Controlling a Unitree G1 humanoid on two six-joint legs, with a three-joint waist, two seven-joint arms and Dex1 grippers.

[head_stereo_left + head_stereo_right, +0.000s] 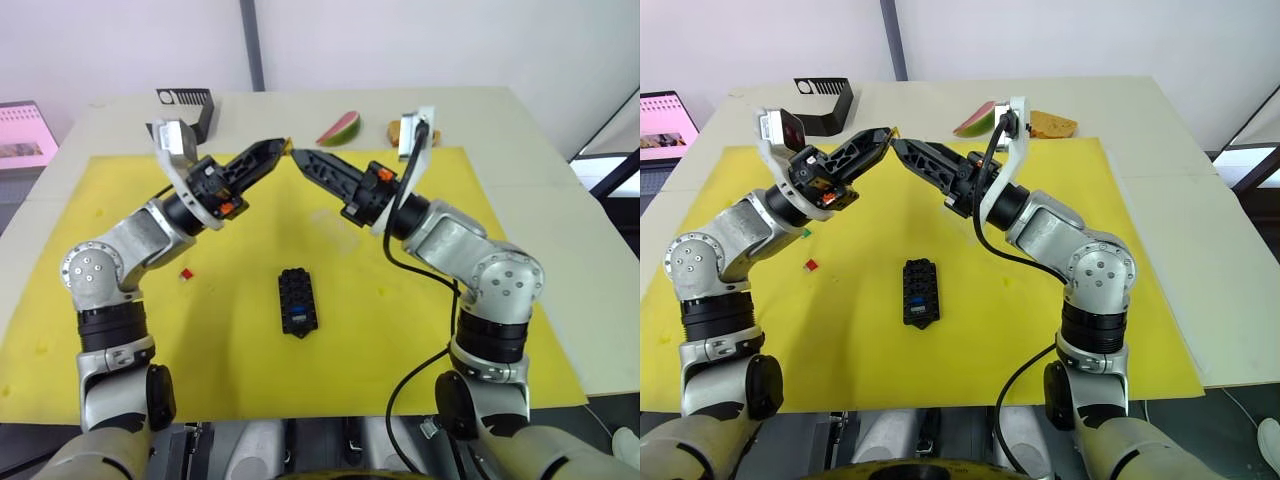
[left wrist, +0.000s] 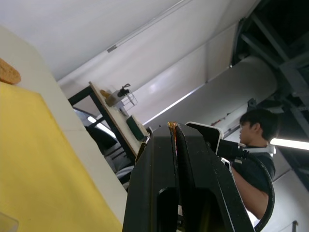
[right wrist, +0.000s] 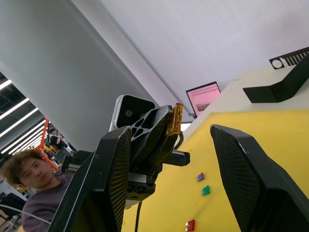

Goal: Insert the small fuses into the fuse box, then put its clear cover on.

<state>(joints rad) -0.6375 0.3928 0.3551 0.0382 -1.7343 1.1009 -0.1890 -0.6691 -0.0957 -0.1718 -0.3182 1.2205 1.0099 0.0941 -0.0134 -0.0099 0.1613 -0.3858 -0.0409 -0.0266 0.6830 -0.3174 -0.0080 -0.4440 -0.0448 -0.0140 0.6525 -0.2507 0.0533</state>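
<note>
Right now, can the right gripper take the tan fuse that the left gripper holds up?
Probably yes. The right gripper is open, and the tan fuse sticks out from the tip of the left gripper, facing it. Nothing lies between them.

- Showing black: fuse box, with one blue fuse in a slot.
- Lying red: loose fuse.
- Covering the counter: yellow mat.
- Gleaming amber: fuse in the left hand.
</note>
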